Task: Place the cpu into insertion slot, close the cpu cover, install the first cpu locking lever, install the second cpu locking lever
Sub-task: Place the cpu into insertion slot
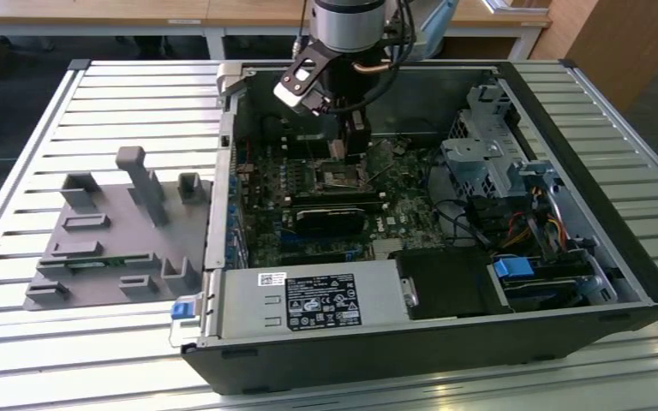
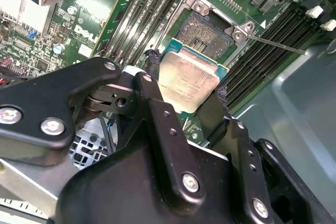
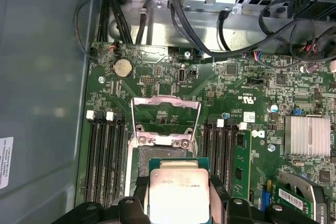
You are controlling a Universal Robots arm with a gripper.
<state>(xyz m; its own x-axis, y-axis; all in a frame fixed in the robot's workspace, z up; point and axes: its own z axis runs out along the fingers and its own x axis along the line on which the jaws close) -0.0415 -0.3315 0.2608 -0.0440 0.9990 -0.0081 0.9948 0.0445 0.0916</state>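
Note:
My gripper (image 2: 186,77) is shut on the cpu (image 2: 190,83), a flat silver square with a thin green rim, gripped by two opposite edges between black fingers (image 2: 152,72). The chip hangs tilted just above and beside the insertion slot (image 2: 207,31), whose dark centre lies uncovered. In the first wrist view the cpu (image 3: 177,191) overlaps the near edge of the insertion slot (image 3: 157,156). The cpu cover (image 3: 165,113), a thin silvery frame, is swung back on its hinge away from the socket. A thin locking lever (image 2: 275,44) sticks out sideways. In the exterior view the gripper (image 1: 353,145) hovers over the insertion slot (image 1: 344,177).
Black memory slots (image 3: 104,158) flank the socket on both sides. A finned heat sink (image 3: 307,136), cables (image 3: 236,51) and a drive cage (image 1: 483,163) lie inside the open computer case (image 1: 603,214). A white-labelled grey box (image 1: 312,300) sits at the exterior view's bottom centre and a grey fixture (image 1: 112,231) at the exterior view's left.

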